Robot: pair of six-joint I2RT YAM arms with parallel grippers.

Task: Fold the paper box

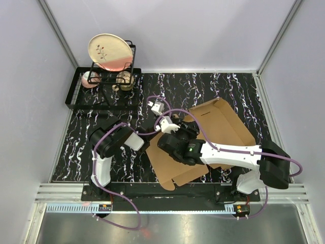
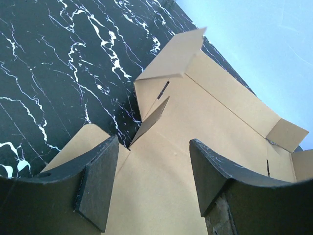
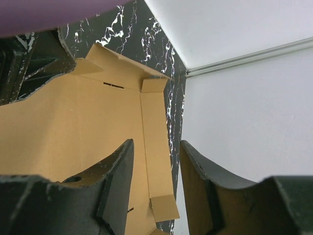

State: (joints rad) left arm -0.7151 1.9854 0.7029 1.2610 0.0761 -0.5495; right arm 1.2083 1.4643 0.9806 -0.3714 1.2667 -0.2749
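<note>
I see the brown die-cut cardboard paper box [image 1: 226, 122] on the black marbled counter [image 1: 203, 86]. Left end effector [image 2: 152, 149] part open, empty; right end effector [image 3: 156, 147] parted, empty.

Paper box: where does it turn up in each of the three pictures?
Top external: the paper box lies in the centre, towards the right.
Left wrist: the paper box fills the centre and right, flaps raised.
Right wrist: the paper box covers the left half.
Shared landmark: the black marbled tabletop.
</note>
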